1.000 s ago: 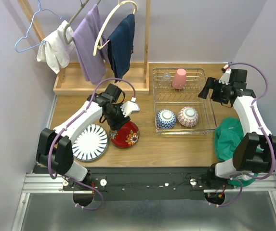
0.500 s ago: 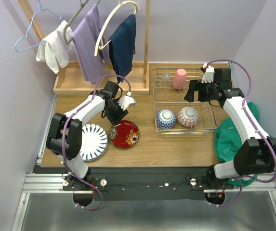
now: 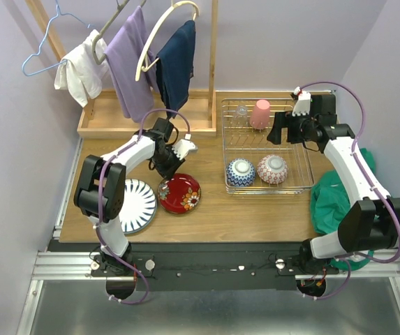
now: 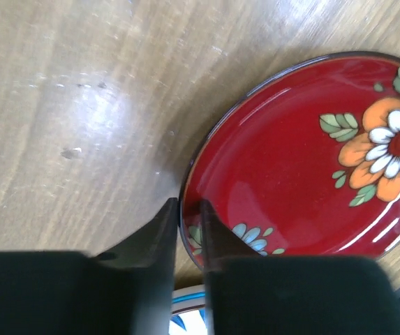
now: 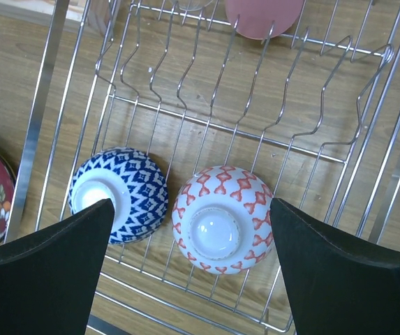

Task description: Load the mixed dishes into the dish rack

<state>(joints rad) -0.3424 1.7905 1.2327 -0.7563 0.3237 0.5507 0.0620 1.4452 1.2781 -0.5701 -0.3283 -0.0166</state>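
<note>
Pincer on my left arm point(image 4: 188, 209) is drawn down to a thin slit, its tips at the 11 o'clock rim of the red floral plate point(image 4: 290, 160) as the top camera shows it. The rim lines up with that slit, but I cannot tell whether the jaws actually bite it or only stand against it. The plate looks flat on the desk point(image 4: 81, 105), at 9 o'clock from the dish rack point(image 5: 41, 105), with the striped plate point(image 3: 131, 206) just beside it at its own 9 o'clock. My right pincer point(image 5: 191, 202) is spread wide and holds nothing, hovering over the rack above the blue-white bowl point(image 5: 119, 195) and the red-pink bowl point(image 5: 220, 216), both upside down inside. The pink cup point(image 3: 260, 114) stands inverted at the rack's 12 o'clock end. I judge the step in hand to be picking up the red plate, with two plates left to load. Next I need a firm pinch on that rim, a lift that tips the plate on edge, then a carry toward 3 o'clock into the rack's upright wires
</note>
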